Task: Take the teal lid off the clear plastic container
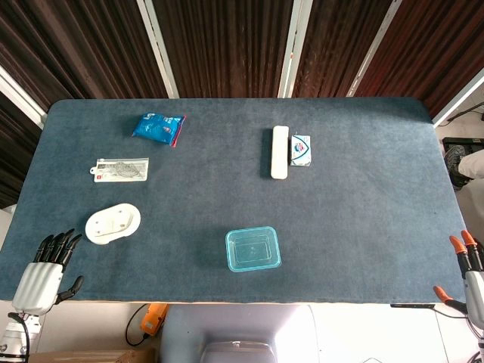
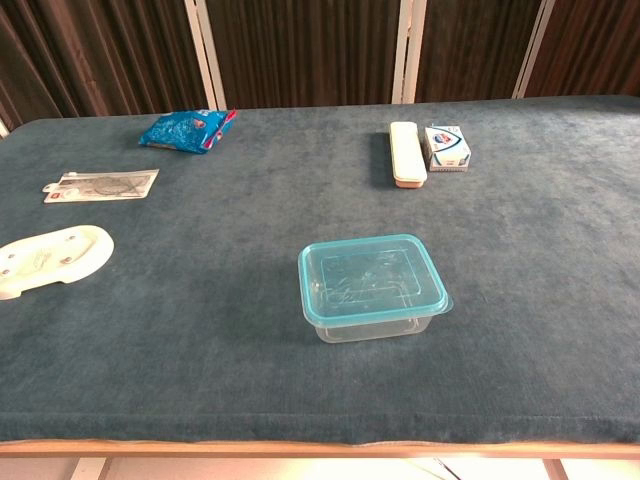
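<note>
Near the table's (image 1: pixel 363 227) front edge, teal lid (image 2: pixel 369 275) sits sealed on the clear plastic container (image 2: pixel 375 325); left hand (image 1: pixel 47 274) empty, fingers apart, at the front-left corner; right hand (image 1: pixel 469 276) at frame edge, state unclear; nothing started, whole removal remains.

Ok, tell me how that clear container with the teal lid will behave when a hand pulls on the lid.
The clear container looks empty and thin-walled, so it is probably light and may lift or slide with the teal lid unless held down. Its walls may flex under a squeeze. Being low and flat-bottomed, it seems unlikely to tip or roll.
</note>
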Robot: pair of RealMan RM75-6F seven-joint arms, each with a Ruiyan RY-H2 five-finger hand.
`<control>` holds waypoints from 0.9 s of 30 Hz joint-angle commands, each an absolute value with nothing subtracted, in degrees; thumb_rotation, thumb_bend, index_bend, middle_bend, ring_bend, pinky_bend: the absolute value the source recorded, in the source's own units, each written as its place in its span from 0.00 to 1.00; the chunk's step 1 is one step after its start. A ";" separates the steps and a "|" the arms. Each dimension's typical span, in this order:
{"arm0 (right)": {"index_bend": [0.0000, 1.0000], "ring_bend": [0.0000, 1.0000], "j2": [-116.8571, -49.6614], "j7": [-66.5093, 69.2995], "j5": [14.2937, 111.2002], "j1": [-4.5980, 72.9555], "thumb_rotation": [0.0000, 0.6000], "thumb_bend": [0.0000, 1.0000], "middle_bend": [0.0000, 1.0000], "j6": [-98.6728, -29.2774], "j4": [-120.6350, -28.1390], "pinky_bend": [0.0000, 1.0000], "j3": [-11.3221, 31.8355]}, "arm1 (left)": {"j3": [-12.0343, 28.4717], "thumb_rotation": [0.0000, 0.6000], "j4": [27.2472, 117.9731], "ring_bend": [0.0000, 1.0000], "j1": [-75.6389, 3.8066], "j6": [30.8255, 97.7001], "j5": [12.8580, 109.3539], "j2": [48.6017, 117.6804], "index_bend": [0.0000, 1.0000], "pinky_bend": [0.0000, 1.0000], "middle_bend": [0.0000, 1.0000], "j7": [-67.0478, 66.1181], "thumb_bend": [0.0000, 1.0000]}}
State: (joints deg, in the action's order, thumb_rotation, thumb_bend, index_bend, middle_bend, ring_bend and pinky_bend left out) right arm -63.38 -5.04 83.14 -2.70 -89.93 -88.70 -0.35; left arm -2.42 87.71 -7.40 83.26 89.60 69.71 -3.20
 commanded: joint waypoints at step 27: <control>0.00 0.00 -60.29 -2.46 83.93 5.51 1.00 0.33 0.00 -78.76 -91.82 0.00 2.94 | 4.87 1.00 96.48 0.00 -29.00 54.68 85.83 87.30 0.00 0.00 0.00 -9.57 0.27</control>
